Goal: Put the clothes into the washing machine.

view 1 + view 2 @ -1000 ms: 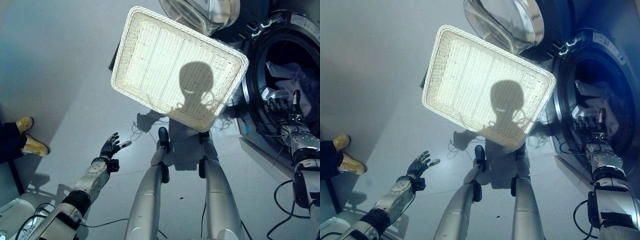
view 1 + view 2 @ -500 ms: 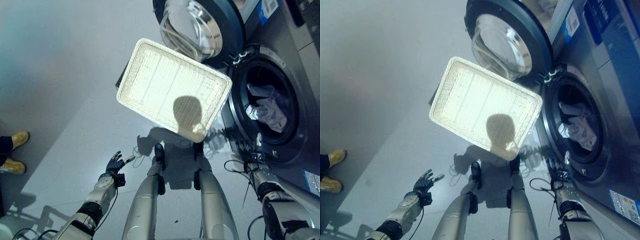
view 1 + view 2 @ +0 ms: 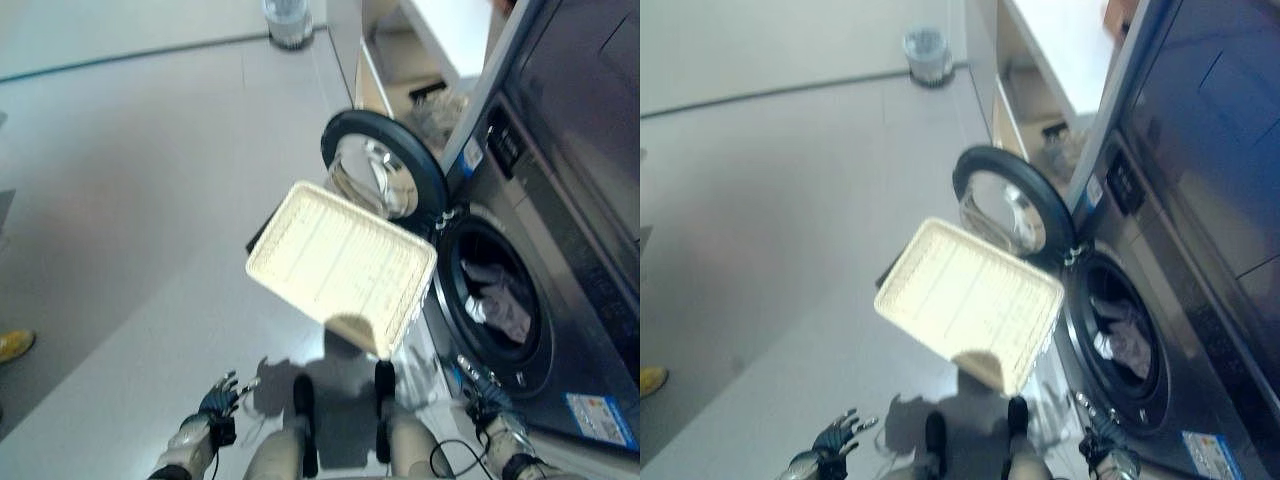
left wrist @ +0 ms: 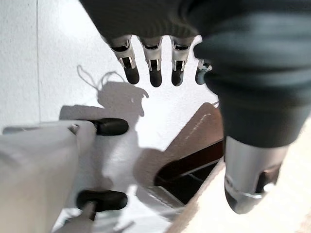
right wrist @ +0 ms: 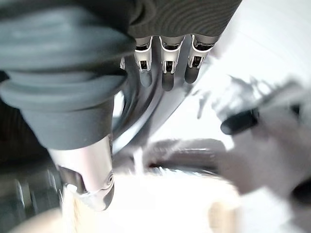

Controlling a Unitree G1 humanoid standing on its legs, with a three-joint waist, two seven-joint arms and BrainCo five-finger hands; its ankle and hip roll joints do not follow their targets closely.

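grey floor [image 3: 150, 200], left hand [image 3: 215, 402] fingers [image 4: 154, 73] spread, right hand [image 3: 487, 408] fingers [image 5: 165, 73] straight, both holding nothing

One washing machine [image 3: 540, 300], one white basket [image 3: 340, 265], two open hands.

clothes [image 3: 497, 303] half hidden inside washing machine [image 3: 540, 260] drum, yellow shoe [image 3: 14, 345] cut by frame edge
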